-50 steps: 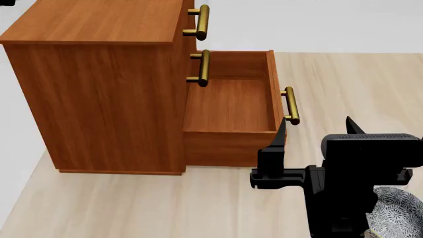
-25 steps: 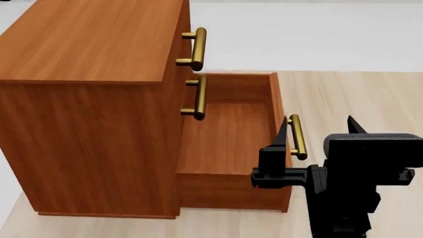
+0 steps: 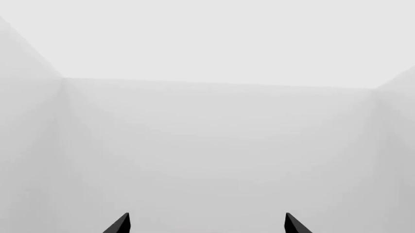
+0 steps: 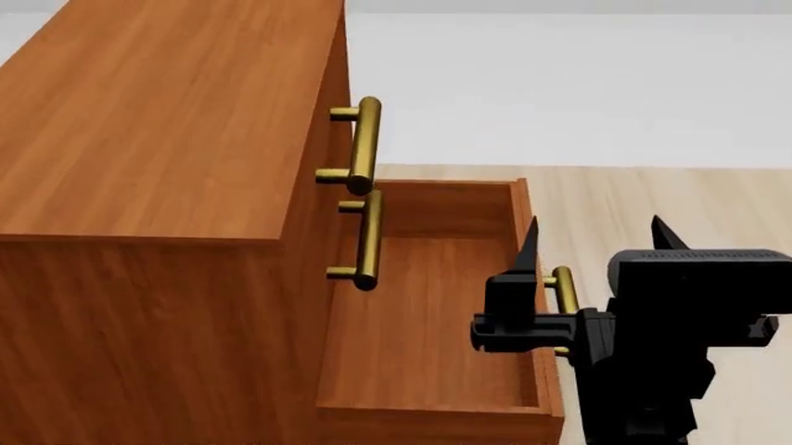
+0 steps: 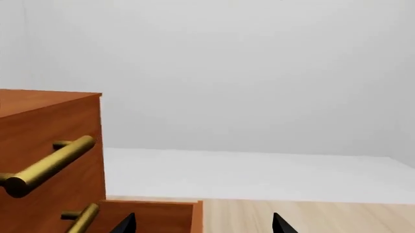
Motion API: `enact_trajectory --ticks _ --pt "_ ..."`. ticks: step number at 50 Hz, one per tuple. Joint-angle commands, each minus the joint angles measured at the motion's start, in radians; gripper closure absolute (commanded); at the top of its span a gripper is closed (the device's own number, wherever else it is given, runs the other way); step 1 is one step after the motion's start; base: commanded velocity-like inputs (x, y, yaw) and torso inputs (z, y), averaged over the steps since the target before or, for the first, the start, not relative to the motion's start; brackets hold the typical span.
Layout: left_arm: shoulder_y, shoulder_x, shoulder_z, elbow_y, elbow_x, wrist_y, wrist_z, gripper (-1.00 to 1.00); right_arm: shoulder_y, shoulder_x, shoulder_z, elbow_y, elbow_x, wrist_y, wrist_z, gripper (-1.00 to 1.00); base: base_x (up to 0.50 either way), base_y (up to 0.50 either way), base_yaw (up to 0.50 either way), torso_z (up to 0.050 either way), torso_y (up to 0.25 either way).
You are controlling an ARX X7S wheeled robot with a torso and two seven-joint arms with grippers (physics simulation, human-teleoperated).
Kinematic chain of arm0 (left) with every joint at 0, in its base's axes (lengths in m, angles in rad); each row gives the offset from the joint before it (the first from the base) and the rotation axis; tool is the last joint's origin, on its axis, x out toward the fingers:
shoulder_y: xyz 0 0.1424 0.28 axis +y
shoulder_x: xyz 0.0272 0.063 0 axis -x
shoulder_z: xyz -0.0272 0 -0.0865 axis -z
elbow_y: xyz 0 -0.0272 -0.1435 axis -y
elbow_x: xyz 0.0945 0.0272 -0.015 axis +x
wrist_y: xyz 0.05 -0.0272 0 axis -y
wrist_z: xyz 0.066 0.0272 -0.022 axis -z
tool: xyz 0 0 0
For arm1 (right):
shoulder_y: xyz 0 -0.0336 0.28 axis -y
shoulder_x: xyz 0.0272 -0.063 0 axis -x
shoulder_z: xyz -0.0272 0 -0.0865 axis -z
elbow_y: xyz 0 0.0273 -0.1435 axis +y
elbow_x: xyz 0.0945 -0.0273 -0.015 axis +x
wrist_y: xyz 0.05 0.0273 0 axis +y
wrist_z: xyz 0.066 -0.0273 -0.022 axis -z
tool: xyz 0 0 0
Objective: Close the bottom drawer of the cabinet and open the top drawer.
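Note:
The reddish-brown cabinet (image 4: 161, 120) fills the left of the head view. The top drawer (image 5: 68, 126) is shut flush, with its brass handle (image 4: 363, 146) sticking out. The middle handle (image 4: 367, 239) sits just below it. The bottom drawer (image 4: 427, 315) is pulled far out and is empty inside. Its handle (image 4: 565, 287) is partly hidden behind my right gripper (image 4: 594, 227). That gripper is open and empty, level with the drawer's front, with one fingertip over the front wall. My left gripper (image 3: 207, 223) is open and empty and faces only grey walls.
The cabinet stands on a pale wooden surface (image 4: 669, 204) that runs to the right of the open drawer. Grey wall and floor lie beyond it. In the right wrist view the bottom drawer's front wall (image 5: 155, 216) shows between the fingertips.
The head view has closed in on the cabinet, which now looks larger and lower in frame. The patterned bowl at the lower right has left the view. My right gripper keeps its place in frame.

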Motion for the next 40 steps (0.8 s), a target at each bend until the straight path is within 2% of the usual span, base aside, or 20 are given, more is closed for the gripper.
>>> enact_trajectory --ticks 1,16,40 --pt "-0.005 -0.002 0.001 -0.001 -0.006 0.000 -0.006 -1.00 0.001 0.003 0.001 -0.013 0.009 0.005 0.004 -1.00 0.00 0.00 0.00 0.000 0.000" --pt "-0.008 -0.003 -0.004 -0.007 -0.021 -0.011 -0.015 -1.00 0.000 0.005 -0.003 -0.010 0.013 0.000 0.008 -1.00 0.00 0.00 0.00 0.000 0.000" --pt "-0.022 -0.013 0.003 0.004 -0.033 -0.022 -0.029 -1.00 -0.002 0.011 -0.004 -0.016 0.024 -0.001 0.014 -1.00 0.00 0.00 0.00 0.000 -0.170"
